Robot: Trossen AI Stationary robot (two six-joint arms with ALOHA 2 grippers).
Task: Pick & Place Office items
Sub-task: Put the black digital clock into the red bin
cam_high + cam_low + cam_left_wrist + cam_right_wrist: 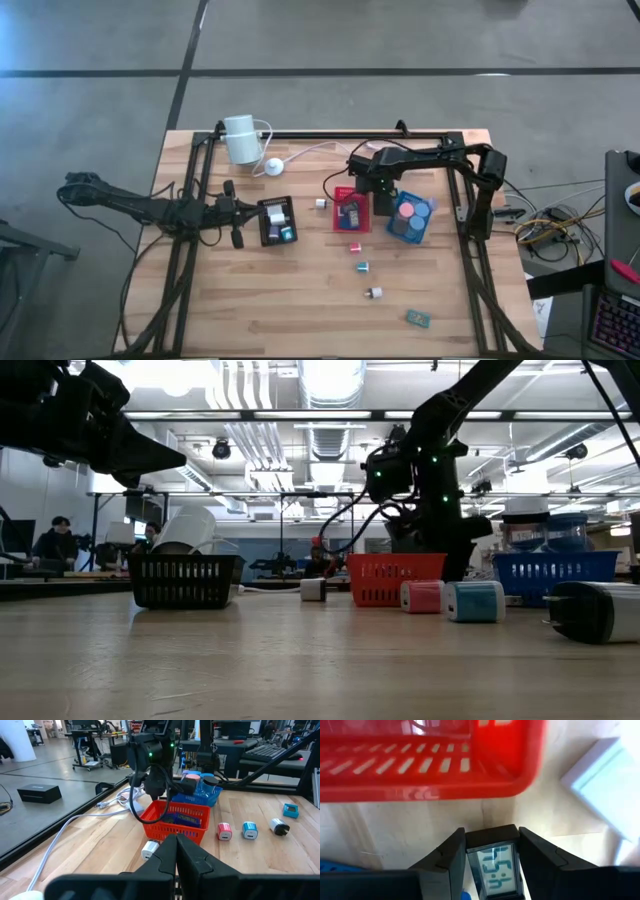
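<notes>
Right claw (pixel 491 851) has its two fingers pressed against the sides of a small clock (pixel 494 865), one of those little dark rectangular ones with a digit screen, so it looks like a grip or very nearly one. It's sitting low on the wooden table (pixel 300 300), just beside the red basket (pixel 420 765), with a white block (pixel 605 785) off to the other side.

Stuff that could go sideways, my guess: the fingers only catch the narrow side edges, so the clock might twist or pop out on the lift. The basket wall is also really close, so swinging over without enough height could clip the rim and shove the basket.

The clock's long side runs straight along the fingers, screen facing up at the camera, one short end pointing at the basket.

Left claw (pixel 176 851) is closed and empty, hovering near the black basket (pixel 277 222).
</notes>
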